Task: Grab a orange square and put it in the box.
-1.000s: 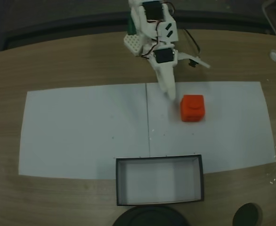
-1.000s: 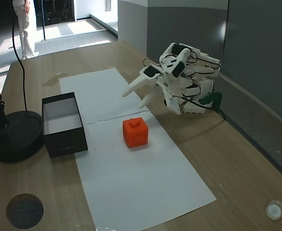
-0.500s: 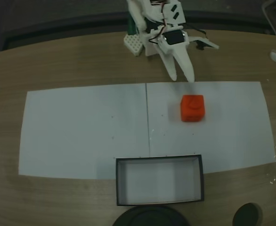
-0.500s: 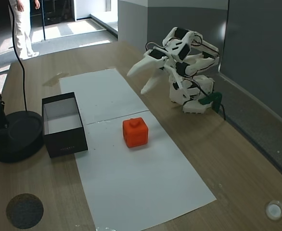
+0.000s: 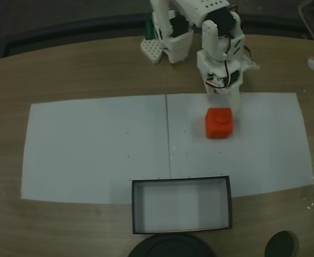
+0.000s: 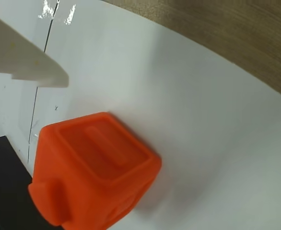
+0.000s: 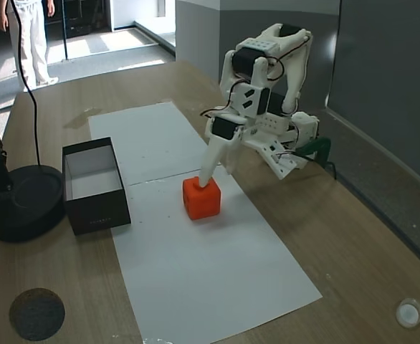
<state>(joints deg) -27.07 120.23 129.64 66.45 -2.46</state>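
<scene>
Pincer (image 7: 211, 174) spread over orange square (image 5: 219, 123).

White plastic arm (image 7: 264, 79) of blocky segments with black motor blocks at the joints, thin dark cables looped alongside, long tapered white gripper (image 7: 211, 162), green clamp (image 7: 312, 147) beside its base

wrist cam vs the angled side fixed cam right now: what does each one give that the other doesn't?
Wrist view alone: a close look at the recessed side face of the orange square, with one white gripper finger off it, paper between them.

Fixed view alone: the whole arm bent down over the square, the box standing apart to the left with nothing in it, a round black base, a dark disc and a person's legs in the background.

Shared: the square resting on the white paper on the wooden table, not lifted.
</scene>
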